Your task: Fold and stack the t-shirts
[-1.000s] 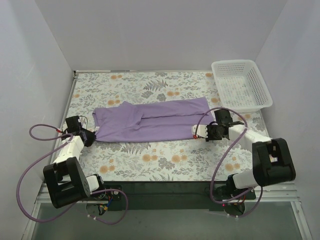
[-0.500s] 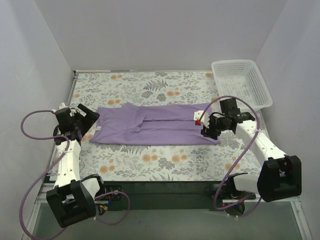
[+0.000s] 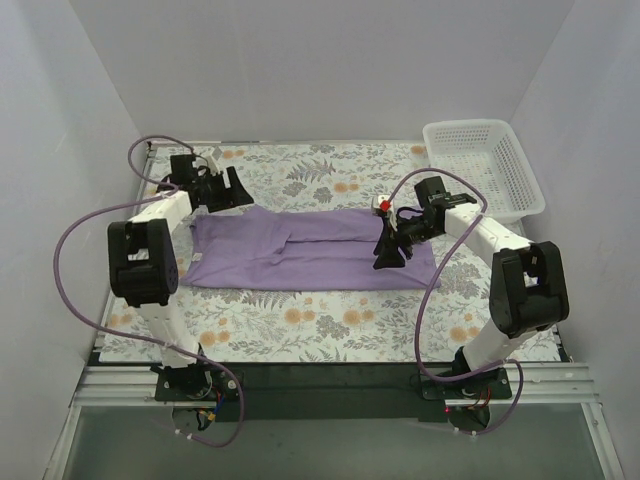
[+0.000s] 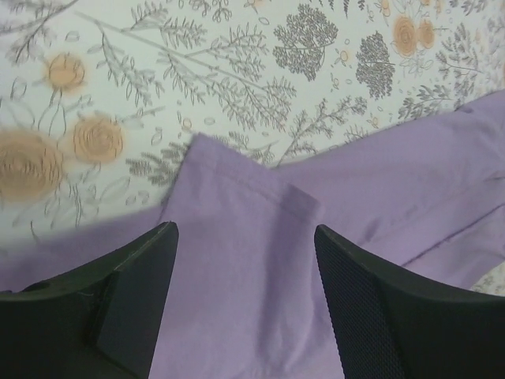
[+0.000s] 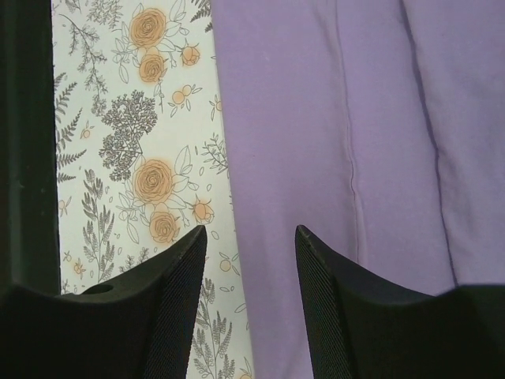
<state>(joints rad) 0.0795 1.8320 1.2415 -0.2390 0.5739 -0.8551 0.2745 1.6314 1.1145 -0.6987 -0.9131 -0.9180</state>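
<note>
A lavender t-shirt lies flat on the flowered table as a long folded strip running left to right. My left gripper hovers over its far left corner. In the left wrist view the left gripper is open, with purple cloth lying under the gap and nothing held. My right gripper points down over the shirt's right part. Seen from the right wrist, the right gripper is open above the shirt's straight edge, empty.
A white lattice basket stands at the far right corner. The table wears a flowered cloth between white walls. Purple cables loop from both arms, and a dark rail runs along the near edge.
Both grippers opened and let go of the shirt's near corners. The left arm swung up to the shirt's far left corner; the right arm rose and moved in over the right part.
</note>
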